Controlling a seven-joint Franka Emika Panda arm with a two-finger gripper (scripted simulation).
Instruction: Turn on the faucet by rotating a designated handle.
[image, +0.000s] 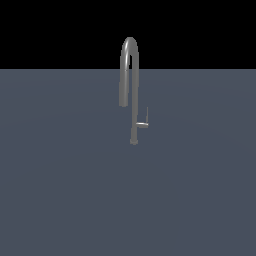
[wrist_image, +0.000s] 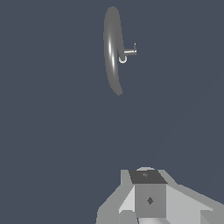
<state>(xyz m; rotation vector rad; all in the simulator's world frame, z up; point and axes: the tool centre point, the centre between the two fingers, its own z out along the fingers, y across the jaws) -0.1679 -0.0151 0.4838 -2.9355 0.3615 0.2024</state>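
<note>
The faucet (image: 131, 75) is a tall slim grey gooseneck standing on the flat grey surface, its spout arching toward the exterior view's left. The handle (image: 143, 123) is a thin light-grey L-shaped lever sticking out of the lower stem toward the exterior view's right, its rod pointing up. The wrist view looks down on the faucet (wrist_image: 112, 48) and the handle (wrist_image: 129, 51) from above. My gripper (wrist_image: 146, 176) shows only in the wrist view, well apart from the faucet. Its fingers read as one closed block holding nothing. No arm shows in the exterior view.
A flat dark grey-blue surface (image: 65, 190) runs all around the faucet, with black background behind it. No other objects show.
</note>
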